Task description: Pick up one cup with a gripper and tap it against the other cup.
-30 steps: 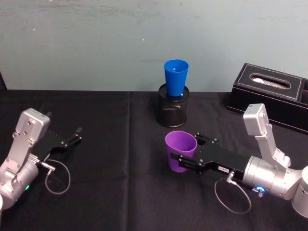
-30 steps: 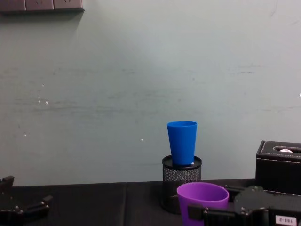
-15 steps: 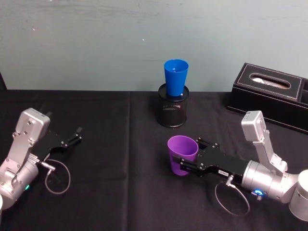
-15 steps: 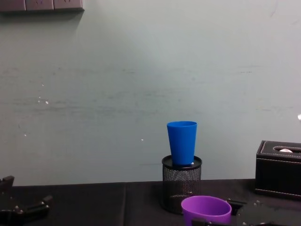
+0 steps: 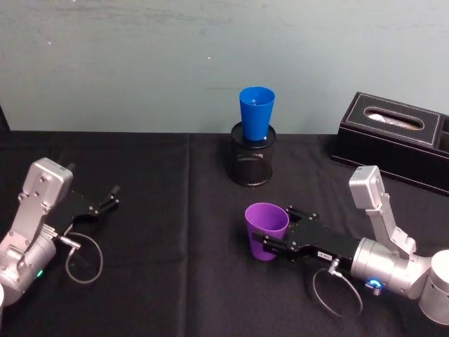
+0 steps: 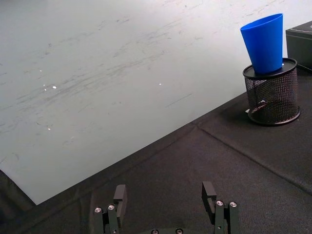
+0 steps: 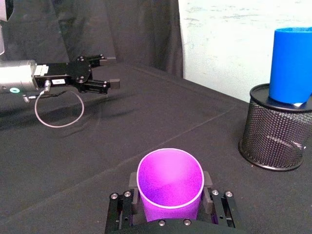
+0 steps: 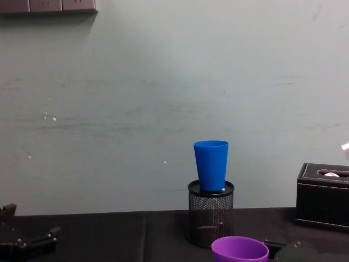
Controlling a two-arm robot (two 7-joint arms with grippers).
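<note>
Your black-draped worktop (image 5: 175, 210) carries a black tissue box (image 5: 393, 137) at the far right and a mesh pen holder (image 5: 252, 161) near the back, with the blue cup (image 5: 256, 112) standing upright on top of it. Your right claw (image 5: 270, 239) is pinching the purple cup (image 5: 266, 228) around its body, mouth up, low over the cloth and well short of the holder. Your left claw (image 6: 165, 207) sits parked at the left, fingers spread and holding nothing. You look to be in the lowering step: next, set the purple cup down on the cloth gently, so it doesn't topple.
</note>
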